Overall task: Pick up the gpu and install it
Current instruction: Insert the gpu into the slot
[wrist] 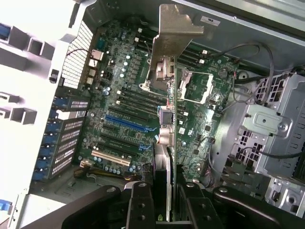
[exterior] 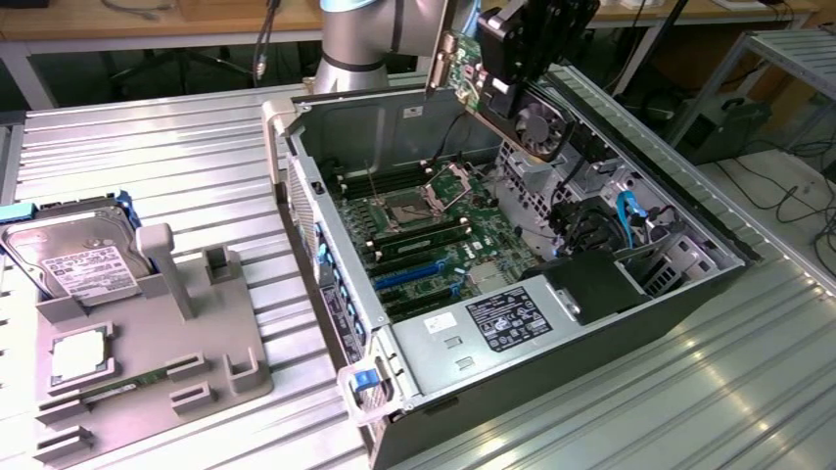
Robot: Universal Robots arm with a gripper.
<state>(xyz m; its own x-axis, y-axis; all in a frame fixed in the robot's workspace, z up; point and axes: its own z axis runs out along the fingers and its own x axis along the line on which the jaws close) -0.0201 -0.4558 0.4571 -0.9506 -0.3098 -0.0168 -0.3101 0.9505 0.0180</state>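
Green-board gpu (exterior: 535, 125) hangs tilted over the far end of the open computer case (exterior: 379, 127), clear of the motherboard (exterior: 418, 235), with its fan facing the exterior camera. We see the gripper (wrist: 164, 193) with black fingers (wrist: 137, 207) pinching the card edge-on, and the silver bracket (wrist: 174, 33) at the card's far end. Hard drive (exterior: 85, 269) and memory stick (exterior: 131, 380) sit on the grey fixture (exterior: 196, 333) at the exterior view's left, well apart from the case.

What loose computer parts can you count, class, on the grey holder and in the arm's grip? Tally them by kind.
Green graphics card with black round fan, held aloft: 1
Silver labelled hard drive: 1
Thin green memory stick: 1
Silver square chip: 1
Total: 4
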